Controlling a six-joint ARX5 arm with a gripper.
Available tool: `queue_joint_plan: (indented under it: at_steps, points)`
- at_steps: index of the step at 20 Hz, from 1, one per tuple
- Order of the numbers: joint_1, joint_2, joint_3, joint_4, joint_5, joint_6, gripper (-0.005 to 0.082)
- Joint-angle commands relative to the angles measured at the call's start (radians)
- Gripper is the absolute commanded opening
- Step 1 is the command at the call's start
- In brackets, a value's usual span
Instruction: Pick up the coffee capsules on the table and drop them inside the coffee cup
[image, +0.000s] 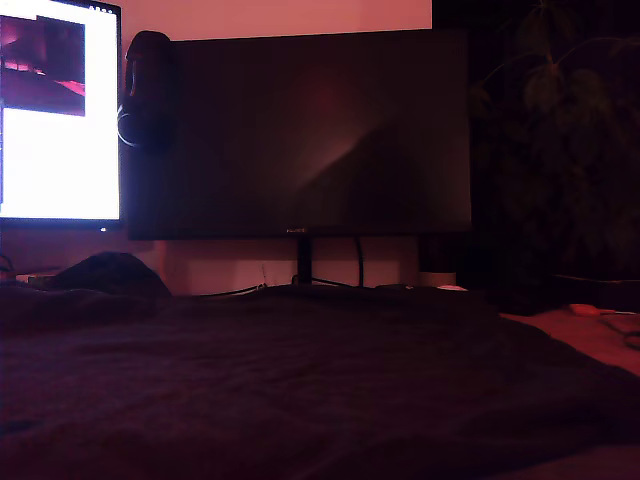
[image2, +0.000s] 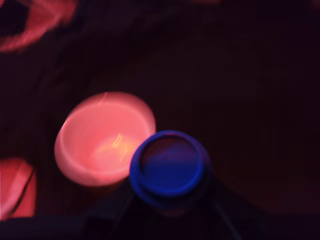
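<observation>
In the wrist view a dark-blue coffee capsule (image2: 169, 169) hangs close to the camera, its round flat face toward the lens. It overlaps the rim of the coffee cup (image2: 102, 137), a pale cup lit pink, open and seen from above. My gripper (image2: 171, 200) is only dim dark shapes flanking the capsule, and it looks shut on it. The inside of the cup shows nothing but a glare. The exterior view shows neither cup, capsule nor gripper.
A dark cloth (image: 300, 380) covers the table. Behind it stand a dark monitor (image: 300, 130), a lit screen (image: 60, 110) with headphones (image: 145, 90) beside it, and a plant (image: 560, 130). Pale pink-lit shapes (image2: 15, 187) lie near the cup.
</observation>
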Motion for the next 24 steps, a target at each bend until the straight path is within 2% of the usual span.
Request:
queue_joint_plan:
  at_steps: [1,5,8,11,15,20,22,24]
  points:
    - [0.004,-0.004,0.045,-0.018,-0.020,-0.007,0.0177]
    - [0.021,-0.004,0.050,-0.058,-0.020,-0.034,0.0177]
    - [0.031,-0.003,0.064,-0.084,0.006,-0.036,0.0177]
    - [0.060,-0.002,0.078,-0.119,0.010,-0.034,0.0177]
    - [0.117,0.014,0.078,-0.121,0.126,-0.032,0.0177]
    - [0.187,0.085,0.080,-0.111,0.208,-0.013,0.0177]
    - [0.208,0.124,0.091,-0.111,0.229,0.021,0.0177]
    - [0.221,0.156,0.109,-0.111,0.241,0.029,0.0177]
